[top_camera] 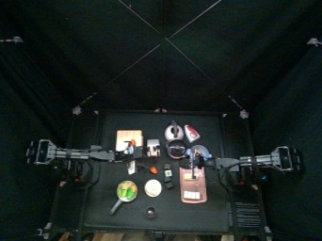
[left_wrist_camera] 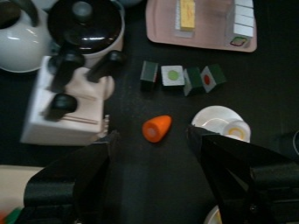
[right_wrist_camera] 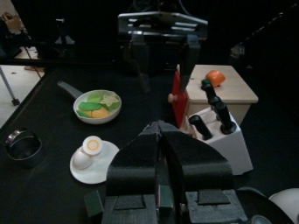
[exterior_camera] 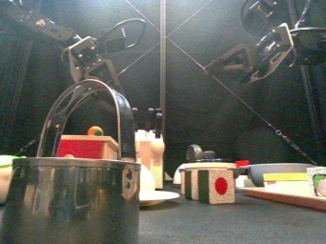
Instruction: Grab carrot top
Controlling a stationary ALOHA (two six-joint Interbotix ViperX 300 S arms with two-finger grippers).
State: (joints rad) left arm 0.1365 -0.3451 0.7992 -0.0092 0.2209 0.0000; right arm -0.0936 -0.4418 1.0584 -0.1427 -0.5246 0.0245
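Left wrist and top views: carrot top (left_wrist_camera: 156,128)

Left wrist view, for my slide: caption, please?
Open left gripper hovers above the carrot tip on the black table.

Both arms are seen raised above the table, left arm at the left side, right arm at the right. The left gripper (left_wrist_camera: 156,162) is held with jaws spread wide. The right gripper (right_wrist_camera: 163,144) is held with jaws pressed together, nothing between them.
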